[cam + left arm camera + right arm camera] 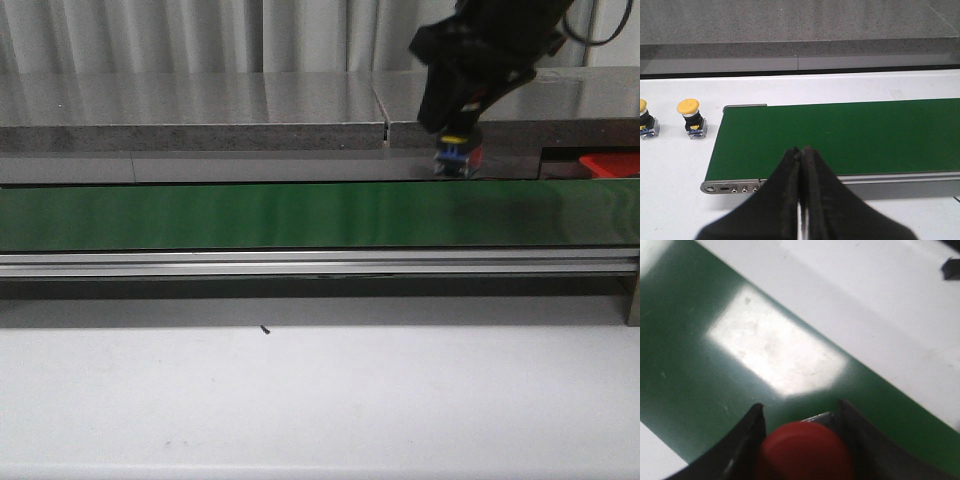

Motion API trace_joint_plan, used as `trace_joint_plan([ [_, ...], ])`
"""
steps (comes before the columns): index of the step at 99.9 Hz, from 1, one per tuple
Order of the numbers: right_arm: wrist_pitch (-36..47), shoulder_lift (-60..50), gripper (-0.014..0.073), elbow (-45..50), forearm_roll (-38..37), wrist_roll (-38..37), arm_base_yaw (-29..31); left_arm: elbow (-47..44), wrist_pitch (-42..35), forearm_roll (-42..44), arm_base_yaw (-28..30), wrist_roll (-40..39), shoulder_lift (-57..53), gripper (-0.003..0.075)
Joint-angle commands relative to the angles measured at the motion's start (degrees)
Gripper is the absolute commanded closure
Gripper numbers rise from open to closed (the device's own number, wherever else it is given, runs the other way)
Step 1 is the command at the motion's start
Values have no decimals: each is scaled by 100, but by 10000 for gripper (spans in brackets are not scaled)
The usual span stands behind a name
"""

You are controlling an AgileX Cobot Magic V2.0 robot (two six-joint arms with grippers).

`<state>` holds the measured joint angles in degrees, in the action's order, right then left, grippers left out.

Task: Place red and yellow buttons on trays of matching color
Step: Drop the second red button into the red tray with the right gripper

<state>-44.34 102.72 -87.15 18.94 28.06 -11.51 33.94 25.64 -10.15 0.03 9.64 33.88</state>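
Observation:
In the right wrist view my right gripper [801, 409] is shut on a red button [807, 450], whose red cap fills the gap between the two fingers above the green belt [700, 390]. The front view shows that gripper [455, 160] at the far right, just above the belt's back edge, with the button [456, 152] in it. A red tray [610, 163] shows partly at the right edge behind the belt. In the left wrist view my left gripper [801, 150] is shut and empty over the belt's near edge. Two yellow buttons [690, 117] [645, 120] stand on the white table beside the belt's end. No yellow tray is in view.
The green conveyor belt [250, 215] runs across the whole width, with a metal rail [300, 263] along its front. Grey slabs [200, 120] lie behind it. White table [300, 400] spreads in front, with a small dark speck [265, 329] on it.

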Motion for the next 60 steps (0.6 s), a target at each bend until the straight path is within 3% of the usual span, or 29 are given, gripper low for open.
trace_joint_plan([
  [1,-8,-527,394,-430,98,-5,353,153,-423,-88,-38,-20,8,739],
  [17,-221,-595,394,-968,116,-23,1337,153,-423,-88,-38,-20,8,739],
  [41,328,-364,394,-1257,663,-49,2985,153,-423,-88,-38,-20,8,739],
  [60,403,381,394,-1742,1320,-44,3745,153,-423,-88,-38,-20,8,739],
])
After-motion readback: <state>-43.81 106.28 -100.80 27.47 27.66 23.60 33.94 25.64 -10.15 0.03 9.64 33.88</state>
